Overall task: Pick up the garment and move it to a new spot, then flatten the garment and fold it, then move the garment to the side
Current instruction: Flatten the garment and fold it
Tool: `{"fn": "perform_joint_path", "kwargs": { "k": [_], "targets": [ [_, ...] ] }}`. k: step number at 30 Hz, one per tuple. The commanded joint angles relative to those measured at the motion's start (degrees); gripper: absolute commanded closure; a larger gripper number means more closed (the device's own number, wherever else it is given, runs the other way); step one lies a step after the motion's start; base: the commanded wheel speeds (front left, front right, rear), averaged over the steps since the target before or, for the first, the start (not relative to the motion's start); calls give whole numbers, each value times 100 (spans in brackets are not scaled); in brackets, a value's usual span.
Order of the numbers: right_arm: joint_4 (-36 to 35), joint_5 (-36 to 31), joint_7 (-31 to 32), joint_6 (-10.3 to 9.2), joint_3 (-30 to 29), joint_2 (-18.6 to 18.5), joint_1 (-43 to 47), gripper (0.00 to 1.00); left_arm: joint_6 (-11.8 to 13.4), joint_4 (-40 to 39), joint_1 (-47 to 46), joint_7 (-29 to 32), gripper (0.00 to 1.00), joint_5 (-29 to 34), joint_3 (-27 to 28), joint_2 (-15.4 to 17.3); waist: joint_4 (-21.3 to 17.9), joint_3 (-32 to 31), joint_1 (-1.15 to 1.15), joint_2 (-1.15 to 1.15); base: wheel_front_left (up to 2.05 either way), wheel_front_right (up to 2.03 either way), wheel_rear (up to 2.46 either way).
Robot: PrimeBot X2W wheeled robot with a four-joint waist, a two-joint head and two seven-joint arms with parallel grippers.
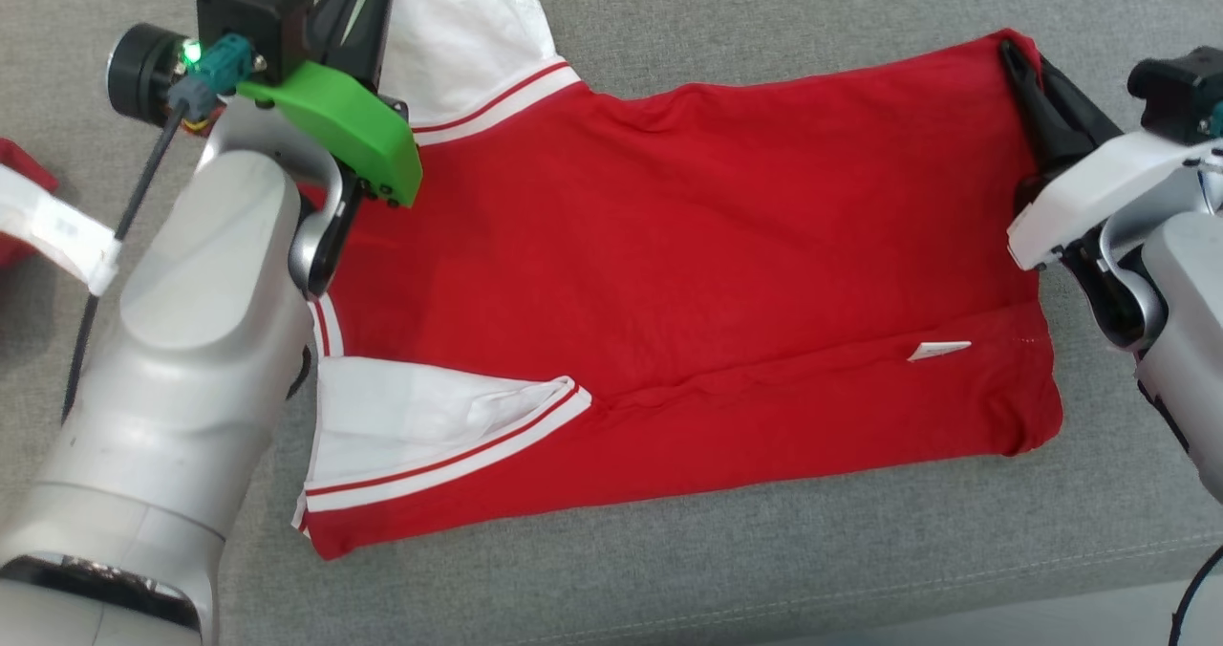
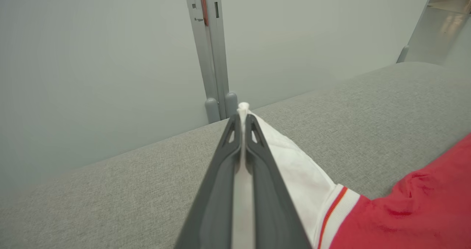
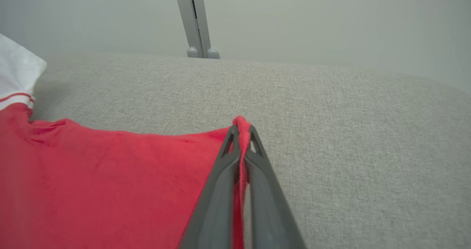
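The left gripper [image 2: 242, 118] pinches the white sleeve [image 2: 294, 168] of the garment [image 2: 412, 212] between its closed dark fingers [image 2: 220, 190], cloth poking past the tips. Grey upholstery [image 2: 121, 197] lies below; a pale wall [image 2: 92, 57] and grey post [image 2: 209, 50] stand behind.

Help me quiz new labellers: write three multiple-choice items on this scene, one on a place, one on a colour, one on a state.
1. Where does the right gripper grip the garment?
A. a white sleeve
B. a red corner
C. the small label
2. What colour is the cloth between the left gripper's fingers?
A. white
B. red
C. grey
3. How is the left gripper?
A. wide open
B. shut on nothing
C. shut on the garment
Answers: 1 B, red fabric pokes out between its fingertips; 2 A, white cloth shows at its tips; 3 C, its fingers pinch that cloth.
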Motion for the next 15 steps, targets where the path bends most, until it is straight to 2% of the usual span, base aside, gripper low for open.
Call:
{"fn": "perform_joint_path", "kwargs": {
  "k": [1,15],
  "targets": [
    [-83,-128,-14,-11,-131,-18,220,100,83,-227,262,-35,100,-50,36,66,95,-120,0,0,0,0,0],
    [-663,-925,-15,-11,-1334,112,1471,100,1083,-3022,2718,28,100,-275,265,601,242,-438,0,0,0,0,0]
  ]
}}
